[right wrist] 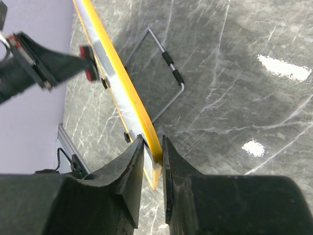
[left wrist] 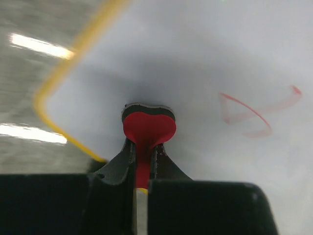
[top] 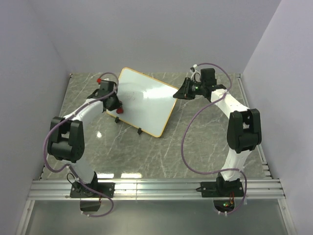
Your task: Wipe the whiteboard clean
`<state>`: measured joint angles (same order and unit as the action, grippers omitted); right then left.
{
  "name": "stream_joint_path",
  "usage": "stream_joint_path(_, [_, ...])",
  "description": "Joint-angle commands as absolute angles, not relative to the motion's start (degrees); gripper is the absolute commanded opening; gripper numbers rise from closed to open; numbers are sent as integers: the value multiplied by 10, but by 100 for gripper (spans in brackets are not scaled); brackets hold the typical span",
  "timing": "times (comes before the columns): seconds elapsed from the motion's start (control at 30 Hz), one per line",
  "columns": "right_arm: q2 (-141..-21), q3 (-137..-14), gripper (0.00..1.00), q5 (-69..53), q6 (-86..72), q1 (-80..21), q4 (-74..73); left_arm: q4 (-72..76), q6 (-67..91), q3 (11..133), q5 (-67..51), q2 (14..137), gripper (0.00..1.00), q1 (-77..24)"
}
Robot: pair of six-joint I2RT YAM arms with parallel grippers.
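Note:
The whiteboard point(top: 146, 100) is white with a yellow rim point(left wrist: 73, 58) and stands tilted at the middle of the table, with two black clips point(top: 140, 131) on its near edge. My left gripper point(left wrist: 145, 147) is shut on a red eraser point(left wrist: 148, 128), whose head rests against the board surface near its left corner. Faint red marker strokes point(left wrist: 254, 110) lie to the right of the eraser. My right gripper point(right wrist: 153, 142) is shut on the board's yellow rim point(right wrist: 124, 83) at the right corner. From above, the left gripper point(top: 115, 103) is at the board's left side and the right gripper point(top: 182, 91) at its right corner.
A bent wire stand point(right wrist: 166, 83) sits behind the board on the grey marble table point(top: 195, 142). A small red part shows on my left gripper. Walls close in the table on three sides, and an aluminium rail point(top: 156, 188) runs along the front.

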<state>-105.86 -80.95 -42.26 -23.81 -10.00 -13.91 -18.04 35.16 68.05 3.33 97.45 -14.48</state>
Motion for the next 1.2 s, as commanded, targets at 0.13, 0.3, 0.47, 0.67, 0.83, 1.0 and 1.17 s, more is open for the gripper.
stream_joint_path(0.13, [-1043,-806,0,-376,-209,-104,-172,-193,343,698,30,988,0,-92])
stream_joint_path(0.3, [-1042,-802,0,-375,-210,-104,-170,-168,341,696,10,979,0,-133])
stream_joint_path(0.47, [-1042,-799,0,-375,-214,-104,-166,-185,347,757,19,1009,0,-213])
stream_joint_path(0.67, [-1035,-796,0,-373,-207,-104,-171,-169,364,771,25,1024,0,-255])
stream_joint_path(0.83, [-1030,-790,0,-371,-200,-103,-177,-173,337,759,79,1008,0,-225])
stream_joint_path(1.0, [-1030,-792,0,-371,-201,-102,-176,-142,334,698,71,984,0,-145])
stream_joint_path(1.17, [-1034,-794,0,-374,-204,-101,-175,-106,364,631,70,970,0,-138])
